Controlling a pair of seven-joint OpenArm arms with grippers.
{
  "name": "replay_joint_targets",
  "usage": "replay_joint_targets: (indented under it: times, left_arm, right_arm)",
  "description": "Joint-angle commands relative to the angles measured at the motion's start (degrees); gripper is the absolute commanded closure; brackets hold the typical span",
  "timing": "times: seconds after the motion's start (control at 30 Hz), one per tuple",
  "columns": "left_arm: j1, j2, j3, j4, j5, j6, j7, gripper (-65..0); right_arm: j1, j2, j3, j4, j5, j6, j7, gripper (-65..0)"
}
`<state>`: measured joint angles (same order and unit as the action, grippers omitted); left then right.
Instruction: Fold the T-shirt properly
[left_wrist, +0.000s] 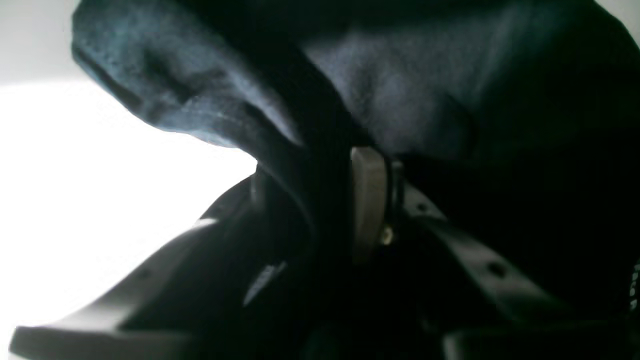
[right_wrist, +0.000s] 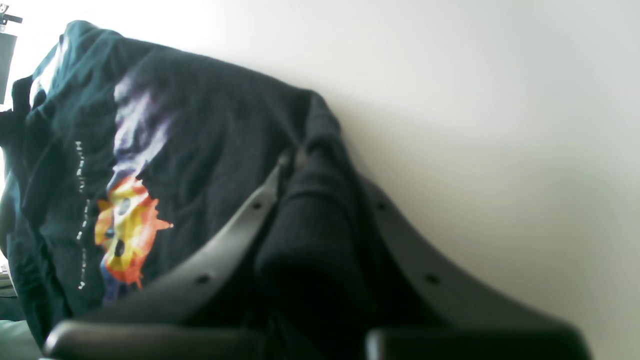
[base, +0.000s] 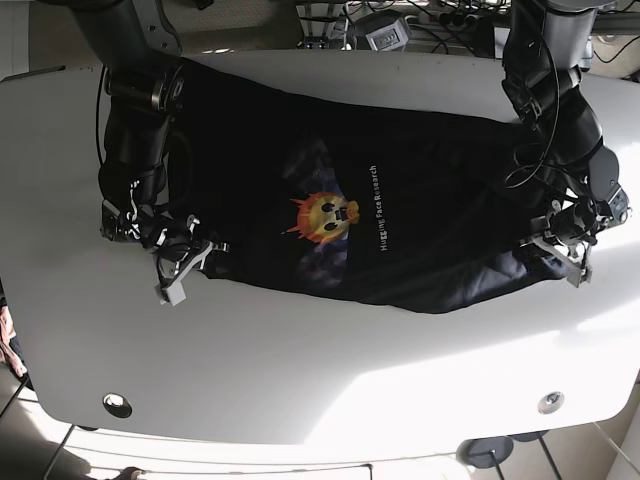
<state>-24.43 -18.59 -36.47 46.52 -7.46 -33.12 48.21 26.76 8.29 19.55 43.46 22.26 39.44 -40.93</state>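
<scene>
T-shirt (base: 400, 230): dark, print side up, yellow-orange face graphic with white lettering at centre. Lies on white table (base: 300, 370), long axis running left-right across base view, sagging between the two arms, near hem wrinkled.

Right gripper (base: 180, 262): at shirt's end on base view's left, clenched on bunched cloth. Left gripper (base: 565, 245): at opposite end, closing on fabric edge.

Each arm is at own end; shirt stretches between pincers. Judgement: fold in progress, not finished.
</scene>
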Motion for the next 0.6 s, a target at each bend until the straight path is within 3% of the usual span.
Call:
replay_joint_targets:
  times: [0.03, 0.13, 0.2, 0.37, 0.43, 0.6]
  left_arm:
    - [-0.50, -0.44, 0.12, 2.22, 1.18, -0.24, 1.95, -3.8]
    - [0.21, -0.44, 0.12, 6.36, 1.18, -0.33, 2.12, 0.0]
    - [3.02, -0.36, 0.47, 12.77, 1.27, -0.33, 2.39, 0.0]
    - [3.46, 2.28, 1.35, 29.65, 1.27, -0.33, 11.09, 0.0]
    - [3.37, 2.55, 5.83, 34.49, 1.27, -0.33, 11.44, 0.0]
    - [-0.94, 5.09, 15.85, 41.70, 1.44, -0.24, 11.44, 0.0]
  right_arm:
    - [1.68, 0.54, 0.10, 1.15, 0.90, 0.56, 0.80, -2.1]
    - [1.24, 0.63, 0.10, 1.77, 0.90, 0.56, 0.80, -1.9]
    - [-1.75, 0.28, 0.10, 8.89, 0.90, 0.56, 0.62, -1.7]
    - [-6.41, 0.45, 0.19, 24.63, 0.90, 0.56, -6.68, -1.7]
    - [-7.56, 0.72, 0.19, 29.99, 0.73, 0.56, -8.44, -1.7]
    - [-4.21, 4.76, -0.17, 37.02, 0.73, 0.56, -14.50, -1.9]
